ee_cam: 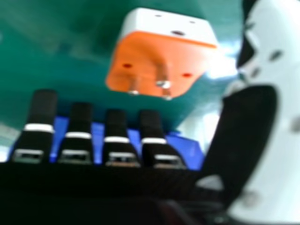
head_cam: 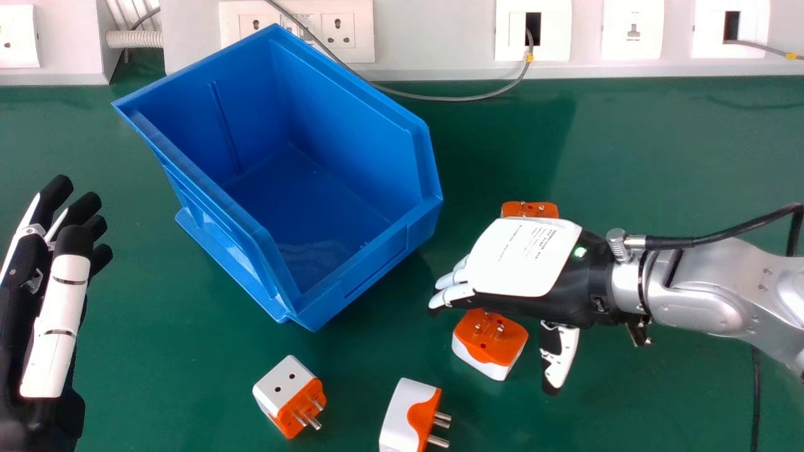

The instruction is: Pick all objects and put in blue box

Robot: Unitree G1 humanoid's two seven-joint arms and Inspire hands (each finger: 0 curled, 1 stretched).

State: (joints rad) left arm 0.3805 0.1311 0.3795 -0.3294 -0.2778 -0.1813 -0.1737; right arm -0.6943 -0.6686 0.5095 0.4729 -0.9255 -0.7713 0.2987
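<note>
Worktop [head_cam: 659, 157], room between box and hands | blue box [head_cam: 370, 267], open-topped, rim tilted to view | right hand [head_cam: 527, 257], fingers straight, thumb apart | left hand [head_cam: 56, 314], fingers relaxed, left edge | four adapters [head_cam: 284, 388] outside box, two flanking right hand

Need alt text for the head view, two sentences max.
The right robot hand, fingers extended, hovers over a green table with four plug adapters, all outside a blue box. The left robot hand is at the left edge.
</note>
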